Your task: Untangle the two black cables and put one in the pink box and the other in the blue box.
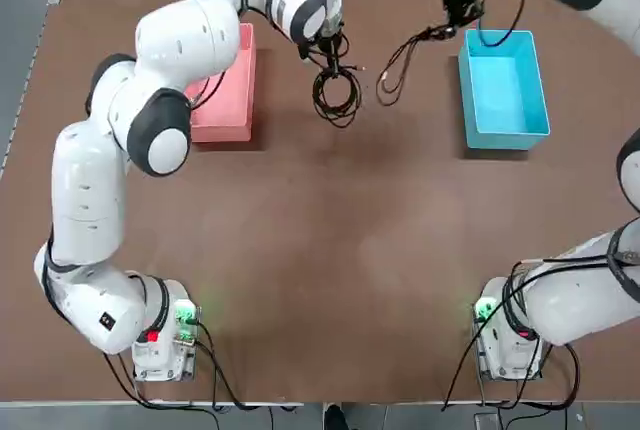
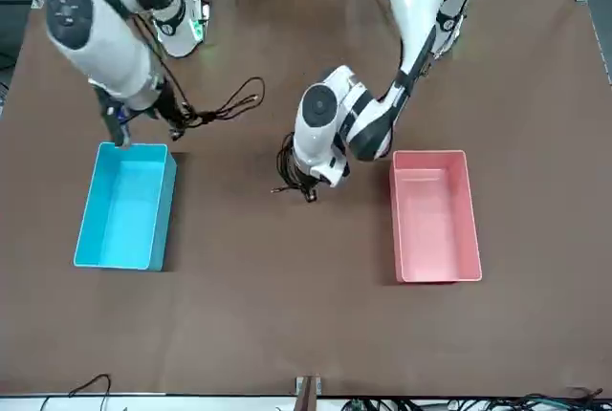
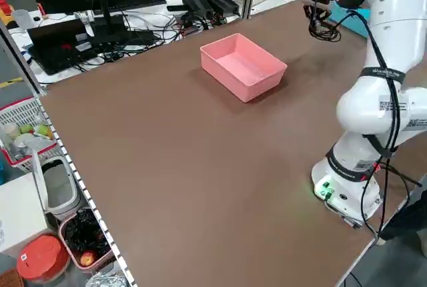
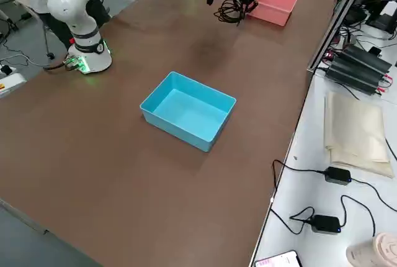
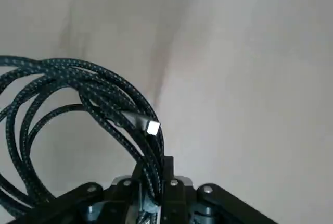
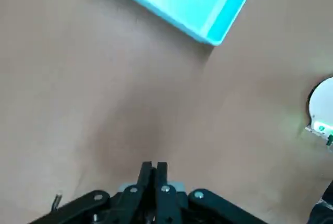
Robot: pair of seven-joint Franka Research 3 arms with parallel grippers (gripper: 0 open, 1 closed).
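Brown tabletop [image 1: 300, 280], seen from above: left gripper [image 5: 154, 168], near twelve, clamps a coiled braided black cable [image 5: 106, 91]; pink bin [image 1: 225, 100] at eleven. Right gripper [image 6: 154, 165], fingers together, and dark cord loops [image 2: 229, 112] near one, by the cyan bin [image 1: 505, 100]; whether gripped, unclear.

Pink box [image 1: 222, 100], cyan box [image 1: 503, 90], white-flecked black cable [image 5: 104, 86].
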